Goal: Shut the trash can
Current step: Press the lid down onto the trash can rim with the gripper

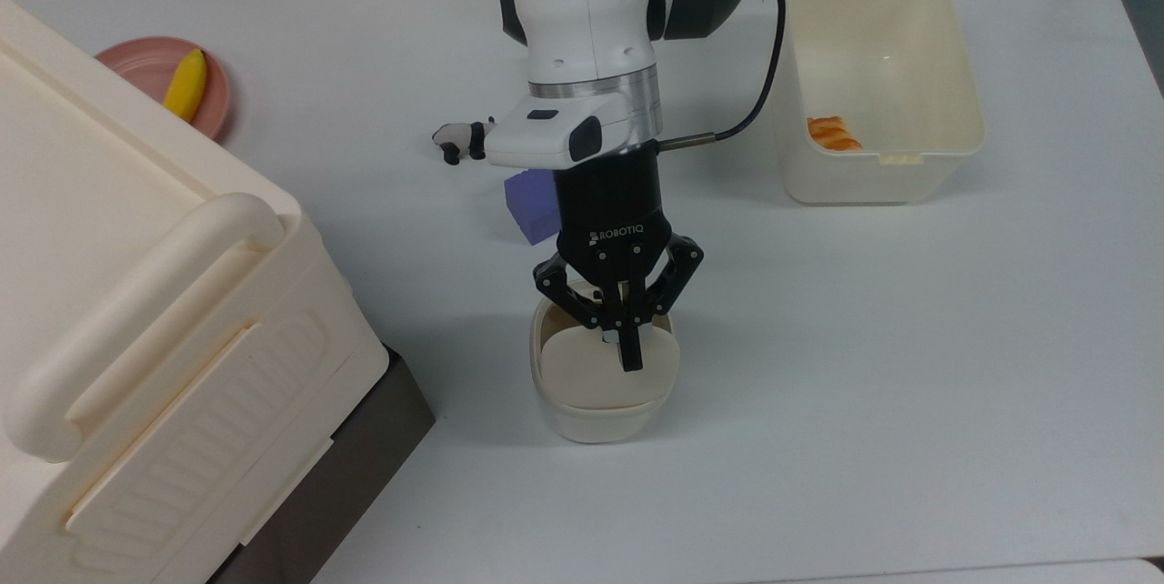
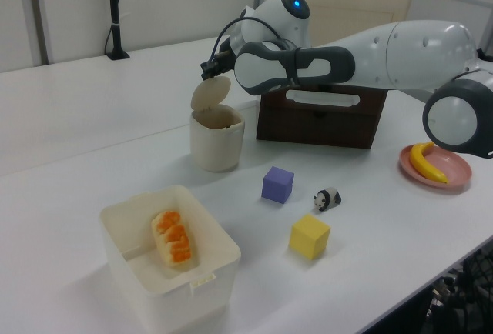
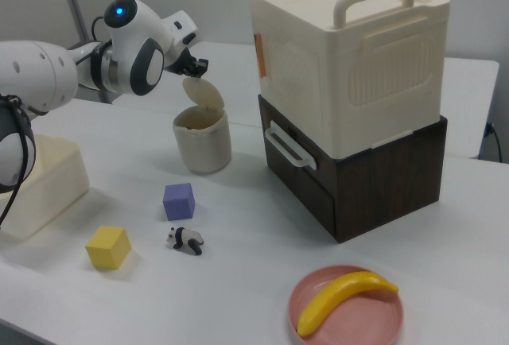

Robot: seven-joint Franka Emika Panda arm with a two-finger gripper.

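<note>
The trash can [image 1: 596, 411] is a small cream bin near the table's middle, also seen as trash can [image 2: 217, 140] and trash can [image 3: 202, 140]. Its beige lid [image 2: 210, 94] stands raised and tilted on its hinge, leaving the mouth open. My gripper [image 1: 629, 357] is shut with nothing between its fingers. It points down over the lid [image 1: 587, 370] in the top view. The left view has the gripper [image 2: 209, 65] just above the lid's top edge, and the right view puts the gripper [image 3: 195, 67] above the lid [image 3: 200, 91].
A large cream storage box [image 1: 118, 293] on a dark drawer unit fills the top view's left. A translucent tub [image 1: 855, 179] holding an orange piece [image 1: 832, 133] stands at the top view's right. Also on the table are a purple cube [image 1: 530, 202], a panda figure [image 1: 455, 142], a yellow cube [image 2: 310, 236] and a pink plate [image 1: 136, 65] with a banana [image 1: 185, 84].
</note>
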